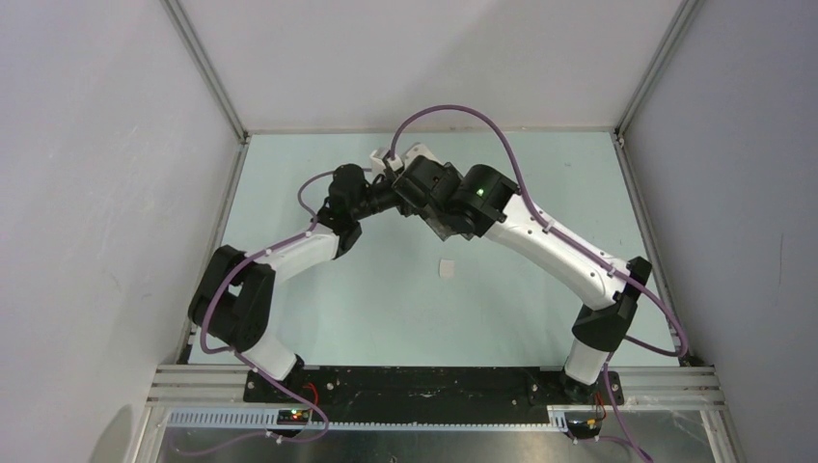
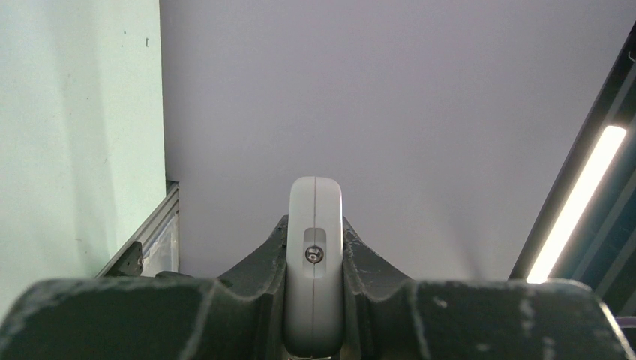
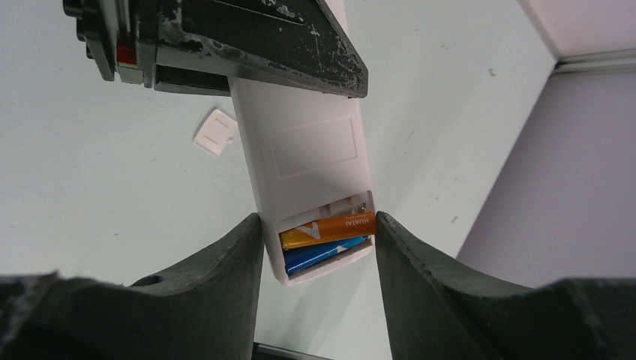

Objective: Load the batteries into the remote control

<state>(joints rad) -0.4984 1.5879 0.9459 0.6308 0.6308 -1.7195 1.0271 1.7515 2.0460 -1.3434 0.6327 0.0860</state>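
The white remote control (image 3: 307, 150) is held off the table, plain back toward the right wrist camera, with its battery bay open. The blue battery (image 3: 322, 253) lies flat in the bay. The orange battery (image 3: 330, 229) lies above it, tilted, with its right end sticking out. My right gripper (image 3: 319, 240) straddles that end of the remote: one finger is against the remote's side, the other against the orange battery's tip. My left gripper (image 2: 315, 255) is shut on the remote's other end (image 2: 315, 262). From above, the remote (image 1: 417, 152) is mostly hidden by both wrists.
A small white battery cover (image 1: 448, 267) lies on the pale green table in front of the grippers and also shows in the right wrist view (image 3: 215, 132). Grey walls with aluminium frame rails (image 1: 207, 72) enclose the table on three sides.
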